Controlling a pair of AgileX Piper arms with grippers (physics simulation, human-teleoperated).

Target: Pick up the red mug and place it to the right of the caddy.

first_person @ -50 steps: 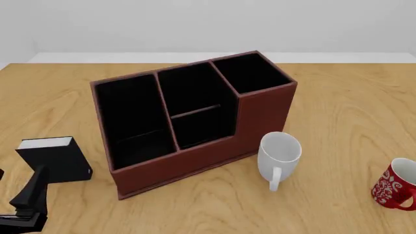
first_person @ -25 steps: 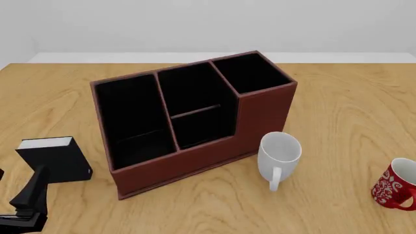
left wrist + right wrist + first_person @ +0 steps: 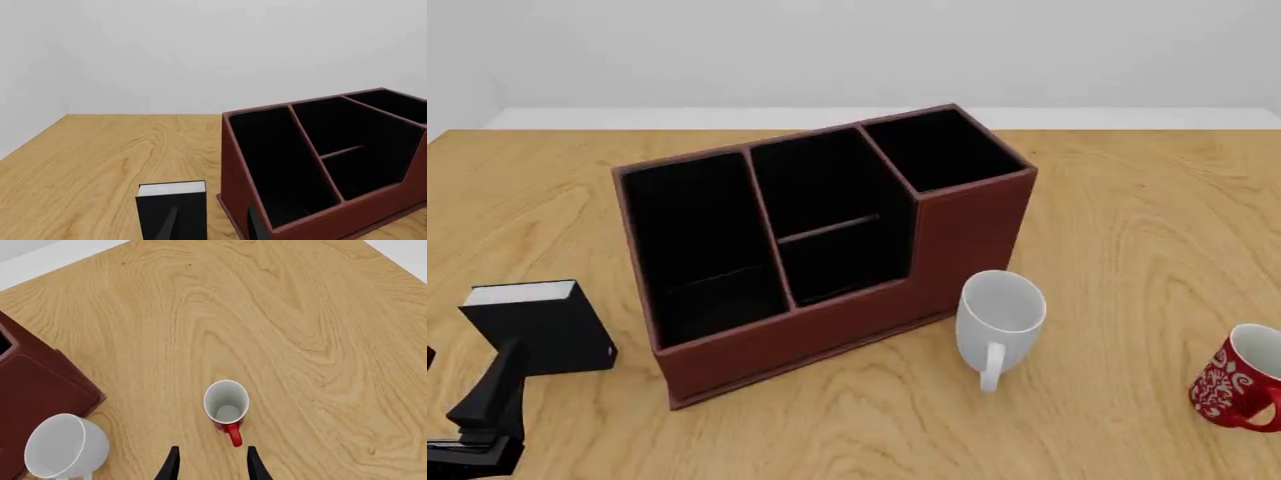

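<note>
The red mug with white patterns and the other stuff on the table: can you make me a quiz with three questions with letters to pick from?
1. Where does the small red mug with white patterns stand in the front view?
A. Inside the caddy
B. At the right edge, right of the plain white mug
C. Beside the book

2. How many black-lined compartments does the big reddish-brown leather-like caddy have?
A. Two
B. Three
C. Five

3. What is the right gripper doing?
A. Open, above the red mug, touching nothing
B. Shut on the white mug
C. Shut on the small black book-like box

Answers:
1. B, it sits far right, past the white mug.
2. B, two dividers split it into three.
3. A, its fingers are apart with the red mug just beyond them.
</note>
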